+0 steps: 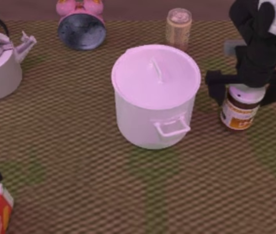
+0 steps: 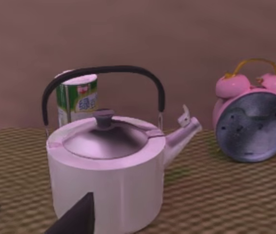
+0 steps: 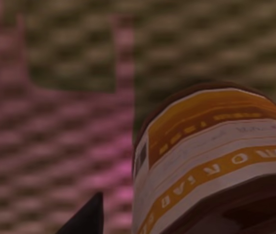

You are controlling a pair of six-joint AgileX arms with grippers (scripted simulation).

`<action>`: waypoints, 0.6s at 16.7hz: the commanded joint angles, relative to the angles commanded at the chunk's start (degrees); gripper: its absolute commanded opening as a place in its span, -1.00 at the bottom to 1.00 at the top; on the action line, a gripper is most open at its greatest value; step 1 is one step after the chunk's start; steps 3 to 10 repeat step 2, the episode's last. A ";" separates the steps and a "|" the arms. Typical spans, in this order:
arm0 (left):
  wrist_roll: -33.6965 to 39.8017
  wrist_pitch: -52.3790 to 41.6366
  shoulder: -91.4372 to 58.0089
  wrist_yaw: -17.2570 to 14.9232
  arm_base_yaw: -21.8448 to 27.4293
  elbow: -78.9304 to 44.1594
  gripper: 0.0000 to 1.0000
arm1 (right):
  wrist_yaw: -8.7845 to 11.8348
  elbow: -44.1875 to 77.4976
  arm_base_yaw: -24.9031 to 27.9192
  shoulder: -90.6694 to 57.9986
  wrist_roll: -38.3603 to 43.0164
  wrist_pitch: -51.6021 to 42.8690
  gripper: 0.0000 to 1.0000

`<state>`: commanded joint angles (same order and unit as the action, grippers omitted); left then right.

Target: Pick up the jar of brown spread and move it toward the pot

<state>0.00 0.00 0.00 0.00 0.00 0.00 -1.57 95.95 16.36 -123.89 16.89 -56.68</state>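
Gripping the jar [image 1: 239,111] at its lid, the right gripper [image 1: 246,87] has it just right of the pot [image 1: 152,97].
Jaws look closed on the white lid; whether the jar is lifted is unclear, and the move toward the pot seems left. Dark brown contents, white-and-orange label. Left arm parked at the table's left edge.

The green can [image 2: 77,99] behind the kettle has Chinese characters, looks like 绿. Jar of brown spread [image 3: 211,161] label lettering isn't readable.
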 joint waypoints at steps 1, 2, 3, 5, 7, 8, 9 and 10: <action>0.00 0.00 0.00 0.00 0.00 0.00 1.00 | 0.00 0.00 0.00 0.00 0.00 0.00 1.00; 0.00 0.00 0.00 0.00 0.00 0.00 1.00 | 0.00 0.00 0.00 0.00 0.00 0.00 1.00; 0.00 0.00 0.00 0.00 0.00 0.00 1.00 | 0.00 0.00 0.00 0.00 0.00 0.00 1.00; 0.00 0.00 0.00 0.00 0.00 0.00 1.00 | 0.00 0.00 0.00 0.00 0.00 0.00 1.00; 0.00 0.00 0.00 0.00 0.00 0.00 1.00 | 0.00 0.00 0.00 0.00 0.00 0.00 1.00; 0.00 0.00 0.00 0.00 0.00 0.00 1.00 | 0.00 0.00 0.00 0.00 0.00 0.00 1.00; 0.00 0.00 0.00 0.00 0.00 0.00 1.00 | 0.00 0.00 0.00 0.00 0.00 0.00 1.00; 0.00 0.00 0.00 0.00 0.00 0.00 1.00 | 0.00 0.00 0.00 0.00 0.00 0.00 1.00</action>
